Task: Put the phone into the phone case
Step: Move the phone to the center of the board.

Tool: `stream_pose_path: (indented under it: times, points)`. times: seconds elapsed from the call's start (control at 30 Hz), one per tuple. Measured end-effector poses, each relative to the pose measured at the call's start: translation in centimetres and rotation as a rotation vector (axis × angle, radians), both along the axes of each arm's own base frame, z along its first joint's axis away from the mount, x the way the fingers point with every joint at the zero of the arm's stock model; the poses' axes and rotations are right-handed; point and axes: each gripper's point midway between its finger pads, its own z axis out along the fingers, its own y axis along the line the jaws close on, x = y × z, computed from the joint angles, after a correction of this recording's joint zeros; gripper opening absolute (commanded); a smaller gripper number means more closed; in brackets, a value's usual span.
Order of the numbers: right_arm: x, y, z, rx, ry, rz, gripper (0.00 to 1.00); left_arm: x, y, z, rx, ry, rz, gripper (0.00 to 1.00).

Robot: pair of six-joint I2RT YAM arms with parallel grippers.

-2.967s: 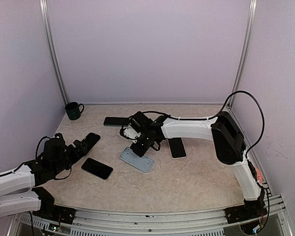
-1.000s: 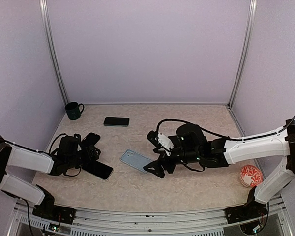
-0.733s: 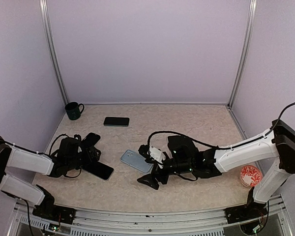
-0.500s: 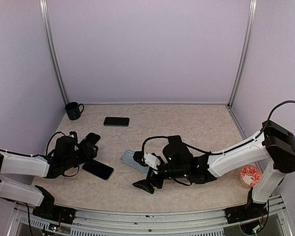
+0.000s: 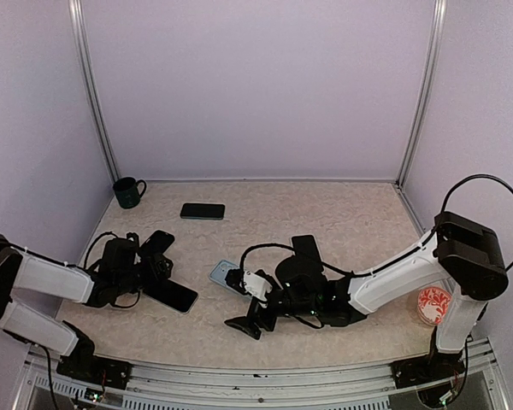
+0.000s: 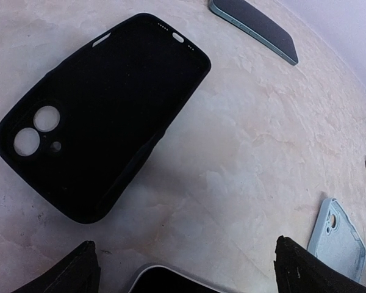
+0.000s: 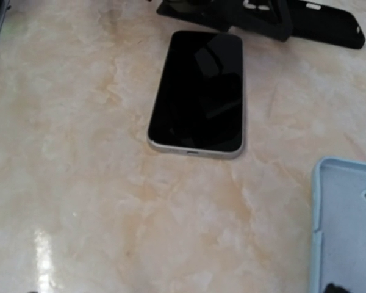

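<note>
A black-screened phone point(image 5: 173, 295) with a silver rim lies flat at the front left; it also shows in the right wrist view point(image 7: 200, 91). An empty black phone case point(image 5: 158, 242) lies just behind it, inside up point(image 6: 104, 116). My left gripper point(image 5: 154, 269) is open and low between the case and the phone, its fingers point(image 6: 79, 271) either side of the phone's top edge point(image 6: 171, 282). My right gripper point(image 5: 246, 323) is open and empty, low over the table, to the right of the phone. An empty light blue case point(image 5: 225, 275) lies by it point(image 7: 348, 226).
A second phone point(image 5: 203, 210) lies at the back, also in the left wrist view point(image 6: 253, 21). A dark green mug point(image 5: 128, 191) stands in the back left corner. A red patterned dish point(image 5: 434, 305) sits at the front right. The right arm stretches low across the middle of the table.
My right arm has swung from the back middle to the front and slid left, its gripper now close to the light blue case. My left gripper has stayed by the black case.
</note>
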Motion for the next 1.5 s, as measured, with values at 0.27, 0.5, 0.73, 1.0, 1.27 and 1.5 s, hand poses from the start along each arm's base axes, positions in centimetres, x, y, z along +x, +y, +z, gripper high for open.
stream_pose_path:
  times: [0.27,0.5,0.73,1.0,1.27,1.5]
  points:
    - [0.2,0.5,0.1,0.030,-0.020,0.000,0.99,-0.3,-2.0,0.1,-0.027,-0.008,-0.078,0.96]
    - [0.6,0.8,0.0,0.046,-0.038,-0.015,0.99,-1.1,-4.1,0.2,-0.053,-0.016,-0.141,0.96]
    - [1.2,0.6,-2.7,-0.009,-0.039,-0.045,0.99,-1.9,-5.2,0.3,-0.090,-0.027,-0.163,0.96]
    - [1.0,1.4,-4.5,-0.047,-0.052,-0.050,1.00,-2.9,-6.9,0.4,-0.123,-0.017,-0.194,0.96]
    - [0.5,2.9,-5.0,-0.049,-0.049,-0.032,1.00,-3.8,-7.7,0.5,-0.139,-0.003,-0.188,0.96]
    - [0.7,3.4,-6.5,-0.075,-0.023,-0.040,0.99,-4.6,-7.7,0.6,-0.141,0.017,-0.175,0.96]
